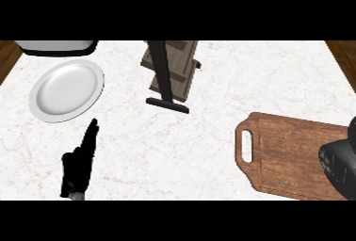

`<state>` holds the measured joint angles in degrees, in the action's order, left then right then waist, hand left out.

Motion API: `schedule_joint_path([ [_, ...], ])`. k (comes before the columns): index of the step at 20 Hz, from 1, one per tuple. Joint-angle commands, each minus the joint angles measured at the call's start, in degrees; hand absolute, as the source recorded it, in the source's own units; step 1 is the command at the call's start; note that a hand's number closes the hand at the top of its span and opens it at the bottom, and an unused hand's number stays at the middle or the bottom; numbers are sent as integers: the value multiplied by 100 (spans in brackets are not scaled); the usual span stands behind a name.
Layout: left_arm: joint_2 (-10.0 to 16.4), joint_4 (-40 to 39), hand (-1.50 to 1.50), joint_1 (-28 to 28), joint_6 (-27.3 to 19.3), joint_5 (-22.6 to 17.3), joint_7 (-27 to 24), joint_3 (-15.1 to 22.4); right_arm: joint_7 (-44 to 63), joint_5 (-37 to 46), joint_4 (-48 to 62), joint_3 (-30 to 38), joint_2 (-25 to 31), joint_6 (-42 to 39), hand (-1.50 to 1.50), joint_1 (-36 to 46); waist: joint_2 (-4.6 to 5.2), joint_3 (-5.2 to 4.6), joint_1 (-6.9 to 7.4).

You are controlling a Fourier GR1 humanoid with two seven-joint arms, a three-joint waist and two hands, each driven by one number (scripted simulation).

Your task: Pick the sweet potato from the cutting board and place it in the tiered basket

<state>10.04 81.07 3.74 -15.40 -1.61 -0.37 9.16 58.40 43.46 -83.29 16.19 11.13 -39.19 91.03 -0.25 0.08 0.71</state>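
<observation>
The brown wooden cutting board (288, 160) with a handle slot lies at the right. My right hand (339, 164) is over its right edge, partly cut off by the view, with its fingers curled. No sweet potato shows on the board; it is hidden inside that curled hand. The tiered basket (177, 63), wooden with a black post and foot, stands at the top centre, well left of and beyond the board. At the lower left my left hand (78, 164) rests open with its fingers straight and pointing up.
A white plate (66, 90) lies at the upper left, just beyond my left hand. A white and dark object (55, 47) sits at the top left edge. Brown counter edges run along both top corners. Bare marble lies between the basket and the board.
</observation>
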Motion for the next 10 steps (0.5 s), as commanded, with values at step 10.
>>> schedule_joint_path([
  [10, -234, -236, 0, -39, -21, 146, 147, 137, -1054, 530, 2800, -76, 47, 1186, 150, 544, 82, -21, 79],
])
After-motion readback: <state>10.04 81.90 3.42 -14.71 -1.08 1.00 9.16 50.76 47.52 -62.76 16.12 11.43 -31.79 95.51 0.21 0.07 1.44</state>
